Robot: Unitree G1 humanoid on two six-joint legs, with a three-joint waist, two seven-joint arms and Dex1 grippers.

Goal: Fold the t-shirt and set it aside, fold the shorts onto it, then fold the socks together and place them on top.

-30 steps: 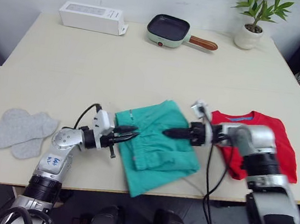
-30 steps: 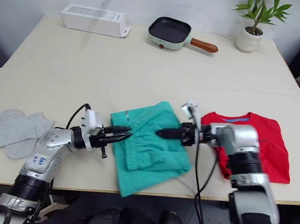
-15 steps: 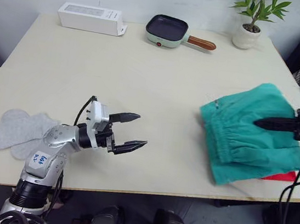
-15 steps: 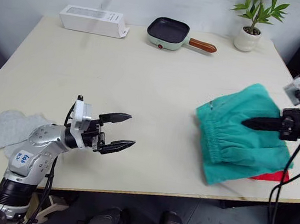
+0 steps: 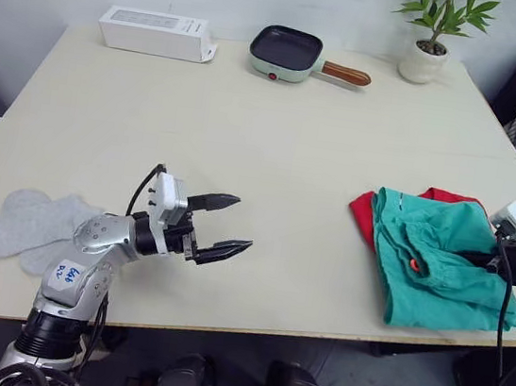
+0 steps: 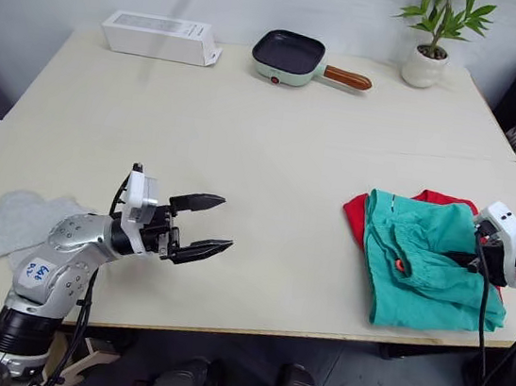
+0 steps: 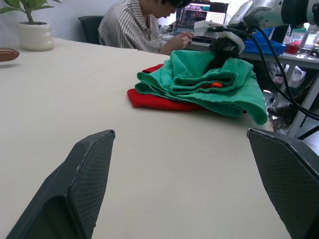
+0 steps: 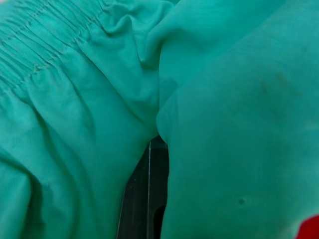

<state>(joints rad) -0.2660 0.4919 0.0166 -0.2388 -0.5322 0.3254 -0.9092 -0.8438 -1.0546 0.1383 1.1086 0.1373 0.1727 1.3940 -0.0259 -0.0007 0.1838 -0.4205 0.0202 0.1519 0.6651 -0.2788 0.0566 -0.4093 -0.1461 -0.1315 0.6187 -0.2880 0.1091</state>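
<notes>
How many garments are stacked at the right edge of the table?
2: the shorts lie rumpled on top, and the t-shirt lies underneath, its red edge peeking out. The pile could hide something further.

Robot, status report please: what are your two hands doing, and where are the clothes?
Left gripper open, empty, above table. Right gripper buried in shorts, which lie on t-shirt. Socks unfolded at left edge.
</notes>
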